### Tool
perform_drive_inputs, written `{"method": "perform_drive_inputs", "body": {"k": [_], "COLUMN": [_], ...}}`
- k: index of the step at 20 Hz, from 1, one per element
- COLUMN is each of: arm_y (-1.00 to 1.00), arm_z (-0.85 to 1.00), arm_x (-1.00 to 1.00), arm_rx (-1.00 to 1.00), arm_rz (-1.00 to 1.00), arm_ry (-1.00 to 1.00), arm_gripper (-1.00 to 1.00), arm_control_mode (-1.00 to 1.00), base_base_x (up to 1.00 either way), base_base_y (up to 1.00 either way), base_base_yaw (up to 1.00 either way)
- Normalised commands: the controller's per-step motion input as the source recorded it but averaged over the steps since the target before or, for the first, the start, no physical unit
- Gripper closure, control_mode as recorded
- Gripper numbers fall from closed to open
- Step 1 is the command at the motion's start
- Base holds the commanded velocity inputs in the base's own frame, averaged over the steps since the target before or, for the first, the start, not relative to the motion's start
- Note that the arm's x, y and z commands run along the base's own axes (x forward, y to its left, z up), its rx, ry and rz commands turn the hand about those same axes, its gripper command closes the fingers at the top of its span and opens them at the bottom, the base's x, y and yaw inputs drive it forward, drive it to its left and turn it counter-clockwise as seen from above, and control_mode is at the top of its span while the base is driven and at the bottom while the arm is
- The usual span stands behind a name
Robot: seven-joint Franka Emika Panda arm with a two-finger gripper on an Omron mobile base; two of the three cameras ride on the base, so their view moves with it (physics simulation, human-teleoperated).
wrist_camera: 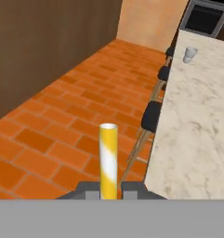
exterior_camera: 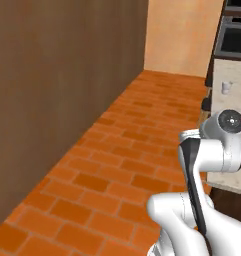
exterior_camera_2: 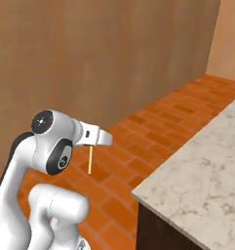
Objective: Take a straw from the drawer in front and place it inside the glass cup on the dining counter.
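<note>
Orange brick floor point(exterior_camera: 117, 150) stretches under the arm, with a brown wall point(exterior_camera: 57, 90) to the gripper's left. Its fingers are closed on the straw point(wrist_camera: 108, 158), which the gripper point(wrist_camera: 108, 190) holds out in front of it in the hand view and hanging below it over the floor in the right base view. Ahead and to the right of the gripper lies the marble desk point(wrist_camera: 197, 111). On its far end, well apart from the gripper, stands the glass cup point(wrist_camera: 190, 54). Dark stools point(wrist_camera: 153, 116) line its near edge.
</note>
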Motion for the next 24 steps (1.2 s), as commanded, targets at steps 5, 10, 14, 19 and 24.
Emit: {"method": "perform_drive_inputs", "body": {"k": [5,10,14,19,24], "arm_y": [0.0,0.0,0.0,0.0,0.0], "arm_z": [0.0,0.0,0.0,0.0,0.0], "arm_x": [0.0,0.0,0.0,0.0,0.0], "arm_rx": [0.0,0.0,0.0,0.0,0.0], "arm_rz": [0.0,0.0,0.0,0.0,0.0], "arm_ry": [0.0,0.0,0.0,0.0,0.0], "arm_gripper": [1.0,1.0,1.0,1.0,1.0], "arm_control_mode": [1.0,1.0,1.0,1.0,1.0], "base_base_x": [0.71,0.86,0.91,0.86,0.69], "base_base_y": [0.55,0.62,0.66,0.61,0.71], "base_base_yaw": [-0.61,-0.57,-0.56,-0.57,-0.58]}}
